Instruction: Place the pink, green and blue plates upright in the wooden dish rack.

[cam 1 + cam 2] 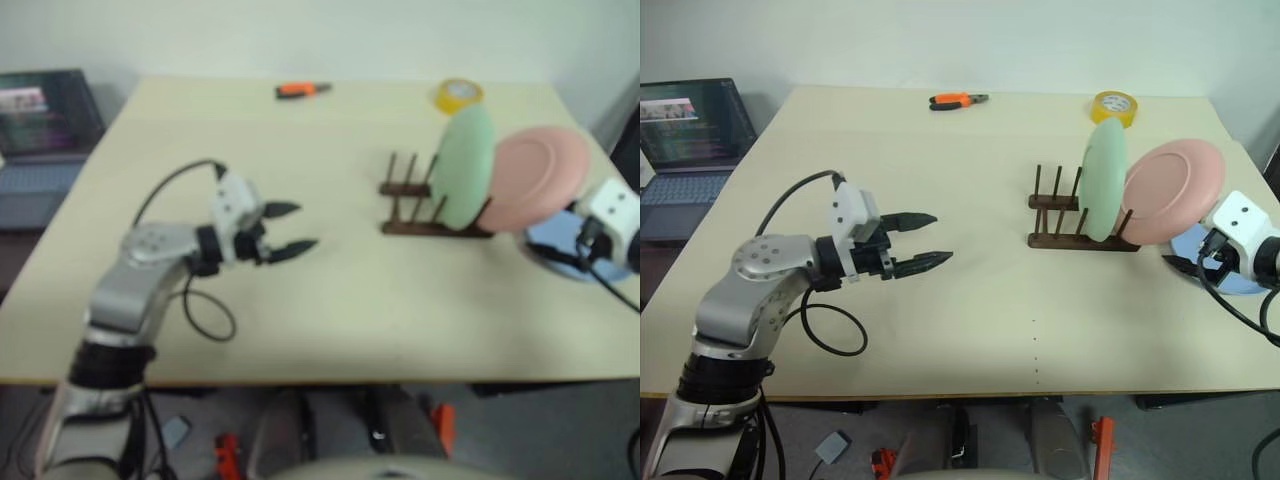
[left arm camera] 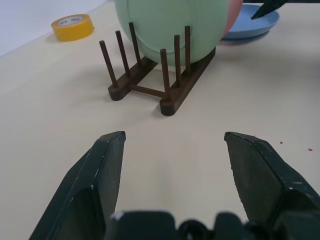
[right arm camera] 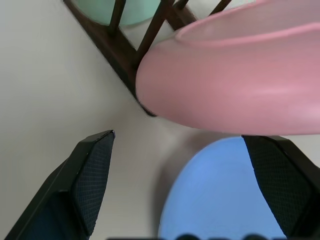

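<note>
— Two plates stand in the wooden dish rack (image 1: 1080, 222), yes?

— Yes. The green plate (image 1: 1105, 180) is upright between the pegs; the pink plate (image 1: 1173, 190) leans tilted at the rack's 3 o'clock end.

— And the blue plate (image 1: 1210, 262)?

— Flat on the table (image 1: 970, 310), at 4 o'clock from the rack, partly under the pink one.

— Claws?

— The right gripper (image 3: 185, 175) hangs over the blue plate, jaws spread wide, holding nothing. The left gripper (image 1: 922, 240) is at 9 o'clock from the rack, well apart, jaws parted and empty.

— Anything else?

— A yellow tape roll (image 1: 1114, 105) at 12 o'clock.
</note>
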### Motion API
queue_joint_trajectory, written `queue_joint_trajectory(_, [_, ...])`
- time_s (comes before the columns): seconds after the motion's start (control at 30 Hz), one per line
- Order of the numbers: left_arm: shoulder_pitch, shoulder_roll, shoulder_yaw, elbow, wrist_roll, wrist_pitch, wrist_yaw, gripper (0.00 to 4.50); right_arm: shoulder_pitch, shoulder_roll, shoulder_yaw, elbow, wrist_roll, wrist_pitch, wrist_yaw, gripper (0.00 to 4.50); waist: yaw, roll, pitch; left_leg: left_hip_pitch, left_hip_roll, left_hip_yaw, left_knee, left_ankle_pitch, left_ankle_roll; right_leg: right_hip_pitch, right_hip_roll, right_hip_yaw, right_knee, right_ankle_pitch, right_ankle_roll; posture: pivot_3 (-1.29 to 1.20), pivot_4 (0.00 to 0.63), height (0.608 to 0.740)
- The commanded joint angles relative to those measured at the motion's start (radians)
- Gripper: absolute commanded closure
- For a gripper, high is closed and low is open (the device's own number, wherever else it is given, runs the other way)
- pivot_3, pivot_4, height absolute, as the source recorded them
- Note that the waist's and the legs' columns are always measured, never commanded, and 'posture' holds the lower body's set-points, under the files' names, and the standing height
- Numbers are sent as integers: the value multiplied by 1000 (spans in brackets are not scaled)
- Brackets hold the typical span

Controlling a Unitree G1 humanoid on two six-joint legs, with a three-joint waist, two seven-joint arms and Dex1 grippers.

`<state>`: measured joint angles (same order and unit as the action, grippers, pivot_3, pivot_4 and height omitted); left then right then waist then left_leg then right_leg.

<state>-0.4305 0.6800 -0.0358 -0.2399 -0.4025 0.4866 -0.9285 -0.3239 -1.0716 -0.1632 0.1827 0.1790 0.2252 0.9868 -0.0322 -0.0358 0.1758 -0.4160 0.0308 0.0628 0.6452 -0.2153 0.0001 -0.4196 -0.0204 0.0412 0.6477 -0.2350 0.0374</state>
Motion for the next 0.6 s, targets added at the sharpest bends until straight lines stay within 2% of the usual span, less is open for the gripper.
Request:
queue_joint_trajectory(0.03, [-1, -6, 5, -42, -2, -24, 0, 996, -68, -15, -64, -20, 33, -25, -2, 63, -1, 0, 0, 0, 0, 0, 0, 0, 0, 0, 0, 0, 0, 0, 0, 0, 150, 740])
queue_joint_trajectory(0.2, [-10, -13, 1, -32, 2, -31, 0, 996, -126, 20, -73, -68, 77, -17, 5, 63, 1, 0, 0, 0, 0, 0, 0, 0, 0, 0, 0, 0, 0, 0, 0, 0, 150, 740])
queue_joint_trajectory(0.5, [0, -9, 4, -29, 10, -38, 2, 996, -112, 33, -63, -176, 127, 36, 44, 63, 2, 0, 0, 0, 0, 0, 0, 0, 0, 0, 0, 0, 0, 0, 0, 0, 150, 740])
queue_joint_trajectory(0.6, [-1, -6, 7, -26, 14, -38, 3, 996, -114, 21, -63, -151, 100, 30, 32, 63, 2, 0, 0, 0, 0, 0, 0, 0, 0, 0, 0, 0, 0, 0, 0, 0, 150, 740])
